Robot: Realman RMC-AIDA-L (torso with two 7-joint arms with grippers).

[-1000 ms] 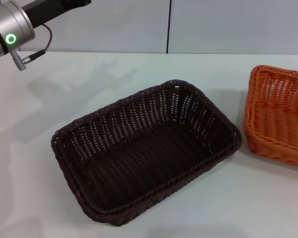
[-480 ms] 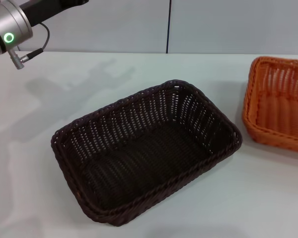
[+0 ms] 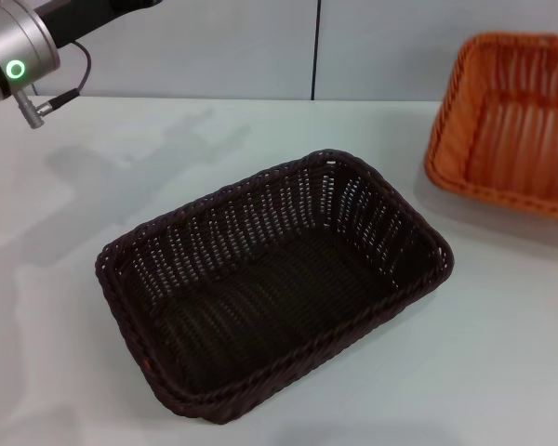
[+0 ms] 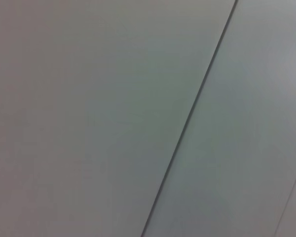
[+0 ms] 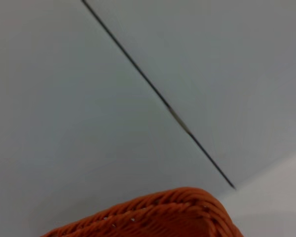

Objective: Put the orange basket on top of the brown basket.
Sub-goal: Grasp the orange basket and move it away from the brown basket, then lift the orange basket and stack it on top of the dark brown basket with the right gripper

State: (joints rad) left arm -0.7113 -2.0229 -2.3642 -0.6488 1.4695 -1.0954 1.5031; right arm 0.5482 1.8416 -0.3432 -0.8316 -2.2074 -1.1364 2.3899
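Note:
The brown basket stands empty on the white table, in the middle of the head view. The orange basket hangs in the air at the far right, tilted with its opening toward me, above and behind the brown basket's right end. Its right part is cut off by the picture's edge. Its braided rim shows close in the right wrist view. My right gripper carries it from beyond the right edge and does not show itself. My left arm is parked high at the far left; its gripper is out of view.
The white table spreads around the brown basket. A grey wall with a dark vertical seam stands behind the table. The left wrist view shows only that wall.
The orange basket has risen off the table at the right, moved up and a little back, and tilted more. The brown basket and the left arm have not moved.

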